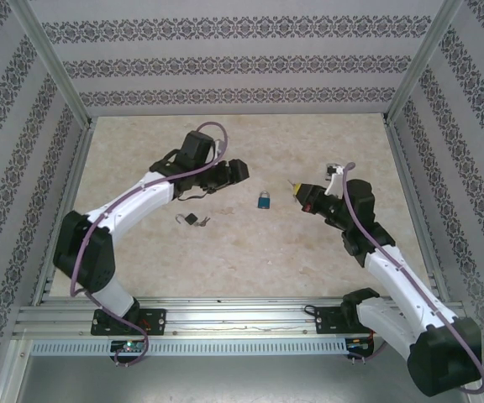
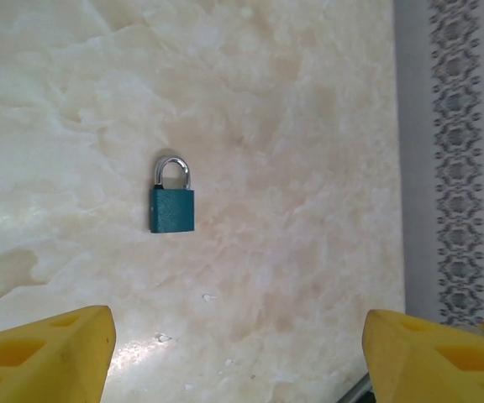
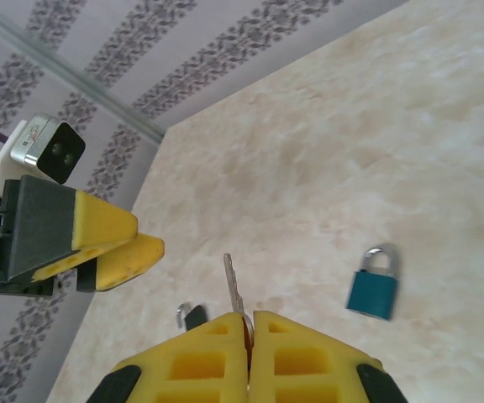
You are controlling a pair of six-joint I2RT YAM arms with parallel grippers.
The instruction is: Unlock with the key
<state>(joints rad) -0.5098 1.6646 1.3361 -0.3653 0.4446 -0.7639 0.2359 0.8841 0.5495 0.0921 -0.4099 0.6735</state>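
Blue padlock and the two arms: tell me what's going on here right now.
The right gripper is shut on a key, its blade sticking out ahead of the fingers. The blue padlock lies flat on the table between the two grippers, untouched, and its shackle looks closed. The left gripper is open and faces the padlock without touching it. A smaller dark padlock lies nearer the left arm. The key is not yet in the lock.

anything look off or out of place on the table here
Nothing looks spilled or broken. The teal padlock lies flat with its shackle closed. The one oddity is a second, small dark padlock lying nearer the left arm, probably a stray. The right pincer is shut on the key.
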